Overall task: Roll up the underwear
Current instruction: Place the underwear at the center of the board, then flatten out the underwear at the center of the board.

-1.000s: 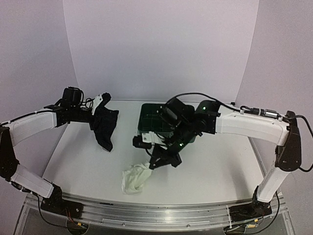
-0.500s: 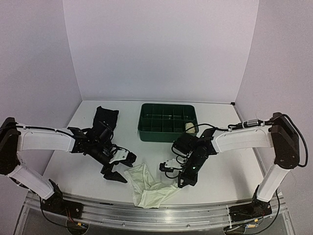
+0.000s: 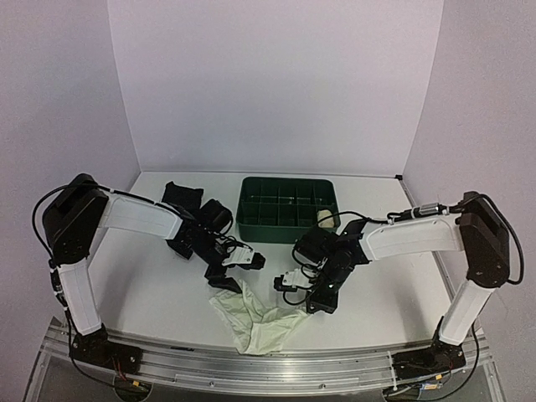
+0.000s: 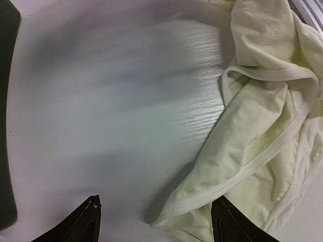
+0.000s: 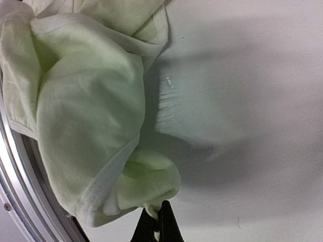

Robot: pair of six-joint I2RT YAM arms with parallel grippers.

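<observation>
Underwear (image 3: pixel 260 322), a cream pair, lies crumpled at the lower centre of the top view, near the table's (image 3: pixel 385 285) front edge. A black pair (image 3: pixel 181 195) sits at upper left, beside the tray (image 3: pixel 285 224). The left gripper (image 3: pixel 226 280) is at the cream pair's upper left corner and the right gripper (image 3: pixel 316 303) at its right end.

In the left wrist view the cloth fills the right side. Its hem runs down between wide-spread jaws that hold nothing.

In the right wrist view the fingers (image 5: pixel 166 227), at bottom centre, are pressed together on a small nub of the cloth's edge.

The cloth looks light, limp and quick to bunch. The banded hems seem the firmest place to hold it.
</observation>
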